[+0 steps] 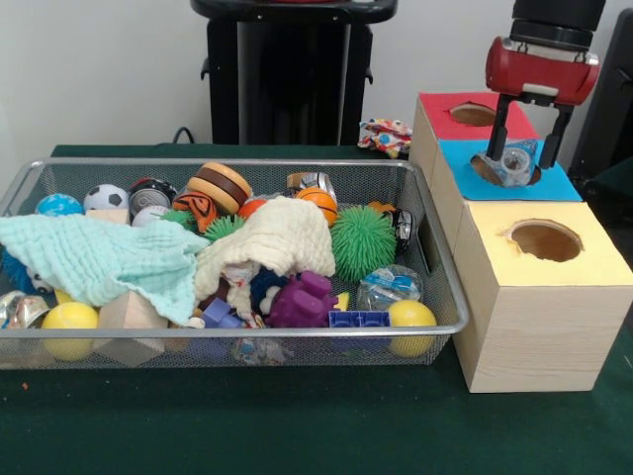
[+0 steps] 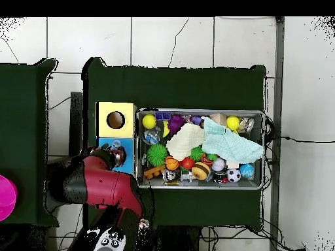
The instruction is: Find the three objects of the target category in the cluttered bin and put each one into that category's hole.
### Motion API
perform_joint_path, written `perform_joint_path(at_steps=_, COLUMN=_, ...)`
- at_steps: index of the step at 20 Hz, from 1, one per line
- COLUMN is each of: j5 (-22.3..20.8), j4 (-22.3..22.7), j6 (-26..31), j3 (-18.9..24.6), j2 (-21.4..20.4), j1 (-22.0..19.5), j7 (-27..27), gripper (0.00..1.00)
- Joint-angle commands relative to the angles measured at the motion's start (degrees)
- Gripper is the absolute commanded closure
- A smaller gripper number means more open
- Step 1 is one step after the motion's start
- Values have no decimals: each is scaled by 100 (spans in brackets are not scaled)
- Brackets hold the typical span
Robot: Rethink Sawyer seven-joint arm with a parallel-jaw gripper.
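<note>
Two fingers clamp a clear ball over the blue hole — wire bin beside it.

Even, soft indoor light fills both views, fairly bright and seemingly from overhead. Shadows are faint: a thin one lies under the mesh bin toward six o'clock (barely darker than the green cloth). Small glints show on the red gripper housing at one o'clock. The front view is slightly soft throughout.
</note>
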Motion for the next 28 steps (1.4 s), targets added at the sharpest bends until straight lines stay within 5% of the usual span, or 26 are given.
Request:
perform_joint_path(at_steps=1, j5=323, j4=221, j6=775, j3=78, j2=385, j1=212, j7=1690, gripper=0)
perform_joint_path(at_steps=6, j5=416, j4=125, j6=1489, j3=-369, j2=619, j1=526, j7=1983, gripper=0)
perform_joint_path(at_steps=14, j5=681, j4=143, j6=1104, j3=-242, j2=1065, j1=429, j7=1876, gripper=0)
perform_joint_path(at_steps=28, j5=848, j4=-330, j6=2111, j3=-1025, j2=1664, j1=1059, j7=2388, gripper=0)
